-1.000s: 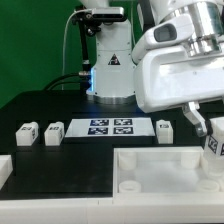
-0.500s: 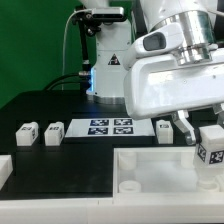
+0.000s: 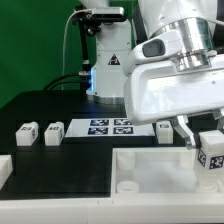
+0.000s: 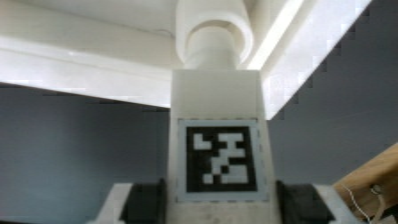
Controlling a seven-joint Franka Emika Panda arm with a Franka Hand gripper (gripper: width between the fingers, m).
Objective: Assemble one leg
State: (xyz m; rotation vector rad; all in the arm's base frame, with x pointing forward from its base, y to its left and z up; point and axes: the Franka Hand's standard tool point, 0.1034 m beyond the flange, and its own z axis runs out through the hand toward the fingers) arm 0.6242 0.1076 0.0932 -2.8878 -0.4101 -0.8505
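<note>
My gripper point(image 3: 207, 140) is shut on a leg point(image 3: 211, 155), a small white block with a black-and-white tag, held upright over the right part of the large white tray part point(image 3: 150, 172). In the wrist view the leg point(image 4: 221, 130) stands between my dark fingers point(image 4: 141, 206), tag facing the camera, its round end pointing at the tray part's round corner socket. Three more legs lie on the black table: two at the exterior view's left point(image 3: 27, 133) point(image 3: 53, 131) and one beside the marker board point(image 3: 163, 129).
The marker board point(image 3: 111, 127) lies flat mid-table. A white block point(image 3: 4, 170) sits at the exterior view's left edge. A robot base with a blue light point(image 3: 108, 70) stands behind against a green backdrop.
My gripper has moved toward the exterior view's left and lower with the leg, bringing it down over the tray part's right side.
</note>
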